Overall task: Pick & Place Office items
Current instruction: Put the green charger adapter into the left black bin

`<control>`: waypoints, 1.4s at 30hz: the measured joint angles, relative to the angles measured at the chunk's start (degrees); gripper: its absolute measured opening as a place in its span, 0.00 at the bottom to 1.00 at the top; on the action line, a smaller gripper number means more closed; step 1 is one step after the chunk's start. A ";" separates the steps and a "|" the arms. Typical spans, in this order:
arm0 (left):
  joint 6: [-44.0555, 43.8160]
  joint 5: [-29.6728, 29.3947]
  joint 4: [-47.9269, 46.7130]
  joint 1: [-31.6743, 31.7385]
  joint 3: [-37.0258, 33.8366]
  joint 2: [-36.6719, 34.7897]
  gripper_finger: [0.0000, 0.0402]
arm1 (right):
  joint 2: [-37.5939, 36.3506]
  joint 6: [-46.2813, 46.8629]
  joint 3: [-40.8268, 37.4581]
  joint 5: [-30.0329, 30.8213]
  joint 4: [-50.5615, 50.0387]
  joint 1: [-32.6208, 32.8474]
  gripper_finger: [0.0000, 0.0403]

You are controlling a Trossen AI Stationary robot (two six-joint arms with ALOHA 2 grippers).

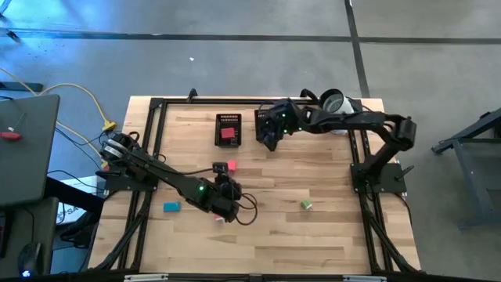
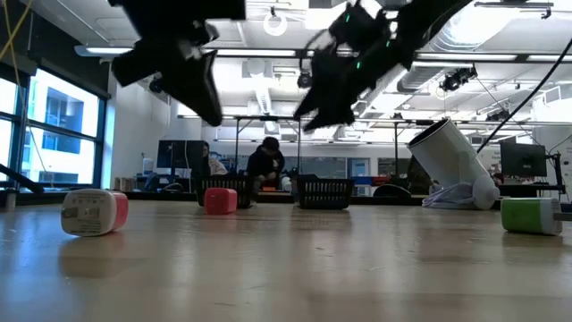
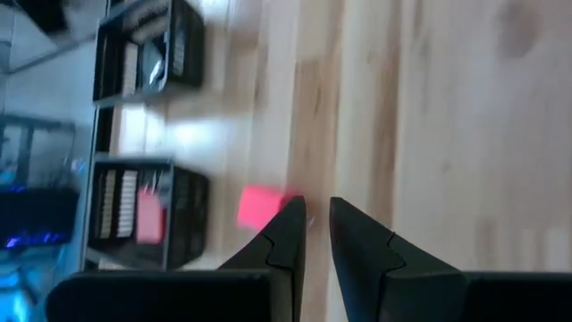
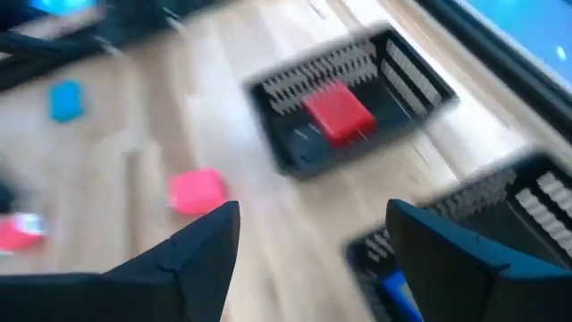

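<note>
Right pincer (image 1: 270, 135), at upper centre, is hovering wide open and empty over a mesh tray (image 4: 500, 233), seemingly releasing; next, fetching the green block. Left pincer (image 1: 228, 210) is nearly closed, empty.

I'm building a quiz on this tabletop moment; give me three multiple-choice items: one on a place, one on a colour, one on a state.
1. Where is the red block?
A. In the left tray
B. On bare wood
C. In the left hand

2. What colour is the block lying alone on the right half of the table?
A. Teal
B. Green
C. Black

3. How are the right hand's fingers?
A. Shut on a block
B. Shut, empty
C. Open, empty

Key: 1 A, the high view shows it inside the mesh; 2 B, it is green from above; 3 C, the right wrist view shows a wide gap holding nothing.
</note>
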 joint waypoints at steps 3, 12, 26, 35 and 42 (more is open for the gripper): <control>-4.96 -0.13 -4.70 0.91 -0.22 0.00 0.12 | -3.98 -0.52 0.00 0.11 -1.97 2.64 0.66; -18.51 -0.67 -7.25 2.04 -5.94 -0.02 0.12 | -10.82 -0.76 0.04 7.44 -8.64 14.60 0.66; -22.74 -2.00 -4.70 4.52 -12.79 -0.01 0.12 | -10.86 5.60 0.02 17.39 -14.69 28.33 0.66; -18.15 -0.06 -0.80 5.87 -12.55 -0.02 0.12 | -10.60 12.35 0.02 22.39 -25.69 32.69 0.66; -11.98 5.46 2.90 9.36 -12.55 -0.01 0.18 | -10.60 16.55 0.02 23.16 -30.34 34.51 0.66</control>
